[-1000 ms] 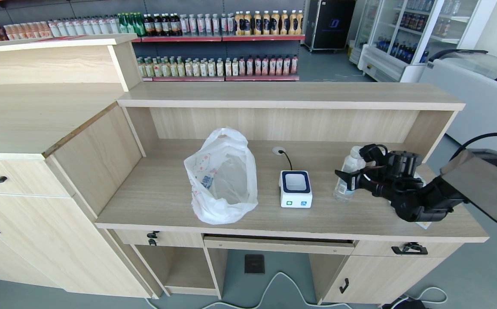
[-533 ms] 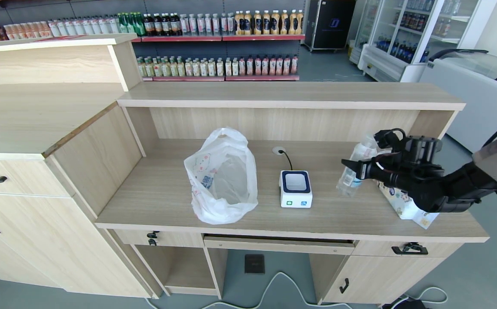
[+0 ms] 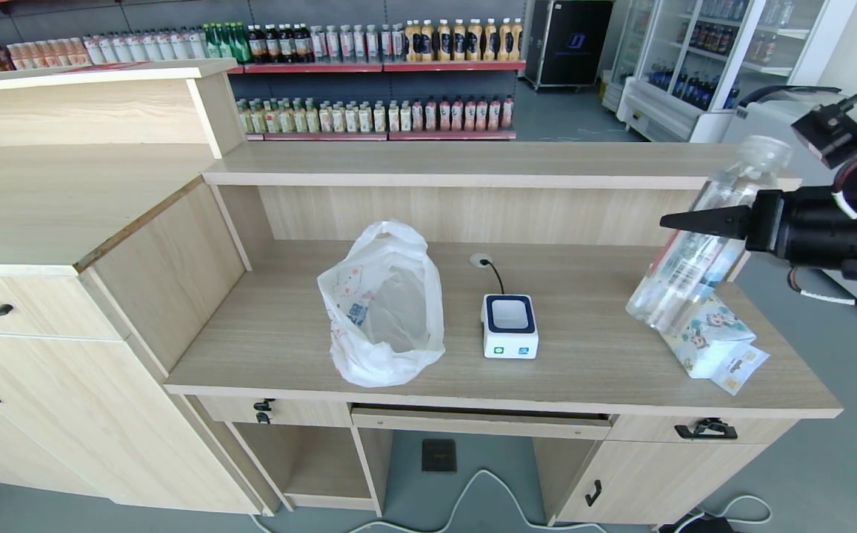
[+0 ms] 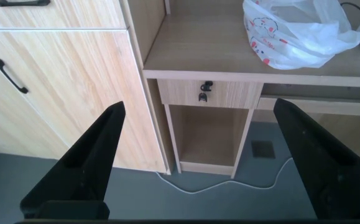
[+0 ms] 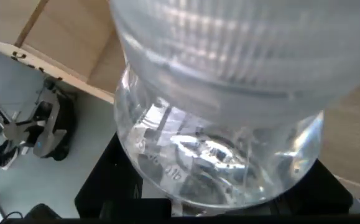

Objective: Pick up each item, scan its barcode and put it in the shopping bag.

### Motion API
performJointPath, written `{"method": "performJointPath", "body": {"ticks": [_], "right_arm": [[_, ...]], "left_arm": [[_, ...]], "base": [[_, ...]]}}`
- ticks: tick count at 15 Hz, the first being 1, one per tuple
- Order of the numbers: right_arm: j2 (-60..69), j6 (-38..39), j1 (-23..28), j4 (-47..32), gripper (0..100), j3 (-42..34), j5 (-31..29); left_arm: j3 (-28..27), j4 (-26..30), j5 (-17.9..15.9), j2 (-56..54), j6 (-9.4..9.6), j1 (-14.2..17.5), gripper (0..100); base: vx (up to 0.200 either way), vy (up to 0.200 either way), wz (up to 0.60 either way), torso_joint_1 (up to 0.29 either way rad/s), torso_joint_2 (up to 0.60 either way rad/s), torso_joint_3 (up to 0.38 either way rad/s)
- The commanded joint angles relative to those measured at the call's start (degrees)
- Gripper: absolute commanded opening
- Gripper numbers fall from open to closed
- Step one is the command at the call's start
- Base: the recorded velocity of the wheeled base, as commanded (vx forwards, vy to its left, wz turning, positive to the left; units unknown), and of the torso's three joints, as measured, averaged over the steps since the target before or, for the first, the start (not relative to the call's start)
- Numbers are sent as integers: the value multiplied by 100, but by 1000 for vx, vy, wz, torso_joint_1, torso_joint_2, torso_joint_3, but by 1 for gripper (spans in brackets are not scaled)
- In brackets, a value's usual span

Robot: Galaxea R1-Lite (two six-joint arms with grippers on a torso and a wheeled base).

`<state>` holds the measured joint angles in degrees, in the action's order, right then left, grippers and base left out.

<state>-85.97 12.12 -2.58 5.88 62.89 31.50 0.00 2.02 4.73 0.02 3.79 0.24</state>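
My right gripper (image 3: pixel 702 222) is shut on a clear water bottle (image 3: pixel 702 244), which hangs tilted in the air above the counter's right end, cap up. Seen close in the right wrist view, the bottle (image 5: pixel 229 124) sits between the dark fingers. A white plastic shopping bag (image 3: pixel 384 307) stands open on the counter at the left, also seen as the bag (image 4: pixel 295 31) in the left wrist view. The white barcode scanner (image 3: pixel 509 326) sits at the counter's middle. A printed tissue pack (image 3: pixel 709 344) lies under the bottle. My left gripper (image 4: pixel 198 162) hangs open above counter height beside the counter's left front.
The wooden counter (image 3: pixel 547 370) has a raised back ledge (image 3: pixel 502 166) and a taller cabinet (image 3: pixel 65 192) on the left. A cable (image 3: pixel 495 275) runs from the scanner to a hole in the counter. Drawers and an open shelf (image 4: pixel 207 134) lie below.
My right gripper lifted the water bottle off the counter and carried it up and to the right, uncovering the tissue pack. The bag and scanner stayed put.
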Motion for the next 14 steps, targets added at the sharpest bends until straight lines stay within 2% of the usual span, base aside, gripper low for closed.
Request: {"method": "performJointPath", "body": {"ticks": [1,2,3,4,6,8,10,14], "right_arm": [[1557,98,-489,-948,0,-260,278],[1689,107,-541,-1009,0,-383,550],[1952,98,-664,-1009,0,-585,1201],[2023,98,-752,-1001,0,-638,1324],[2102,89,-1253,-948,0,-629,1368],[2014,107,-1526,-702,0,-559,1350],[1908,186,-1570,-667,0,-365,1368],[1917,1047,-1877,-702,0,136,1350]], "left_arm": [[0,0,2,-2,-1,2,100],[0,0,2,-2,-1,2,100],[0,0,2,-2,-1,2,100],[0,0,2,-2,-1,2,100],[0,0,2,-2,-1,2,100],[0,0,2,-2,-1,2,100],[0,0,2,-2,-1,2,100],[0,0,2,-2,-1,2,100]], "base": [[0,0,0,0,0,0],[0,0,0,0,0,0],[0,0,0,0,0,0],[0,0,0,0,0,0],[0,0,0,0,0,0],[0,0,0,0,0,0],[0,0,0,0,0,0],[0,0,0,0,0,0]]}}
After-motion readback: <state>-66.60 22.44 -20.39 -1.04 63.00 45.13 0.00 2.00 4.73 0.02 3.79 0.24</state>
